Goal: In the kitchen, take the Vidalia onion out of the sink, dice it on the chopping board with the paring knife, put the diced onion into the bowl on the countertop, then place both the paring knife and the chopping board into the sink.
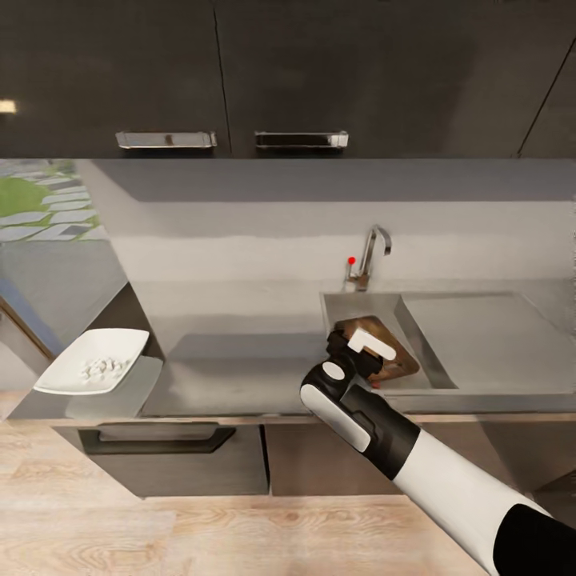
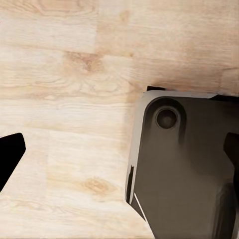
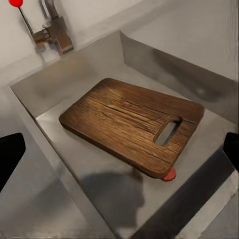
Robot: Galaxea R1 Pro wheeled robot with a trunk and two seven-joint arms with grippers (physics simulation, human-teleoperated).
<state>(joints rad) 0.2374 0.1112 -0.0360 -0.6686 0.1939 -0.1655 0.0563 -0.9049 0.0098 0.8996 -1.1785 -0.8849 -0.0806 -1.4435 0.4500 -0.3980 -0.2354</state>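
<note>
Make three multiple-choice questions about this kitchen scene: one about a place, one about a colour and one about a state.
1. Where does the chopping board lie?
A. In a drawer
B. In the basin of the sink
C. On the wooden floor

2. What colour is the bowl?
A. White
B. Blue
C. Black

3. In what state is the right hand?
A. Shut on the board
B. Shut on a knife
C. Open and empty

Answers:
1 B: the right wrist view shows the board flat on the basin floor, below the tap.
2 A: the head view shows a white square dish with pale pieces in it.
3 C: its fingertips stand far apart with nothing between them.
</note>
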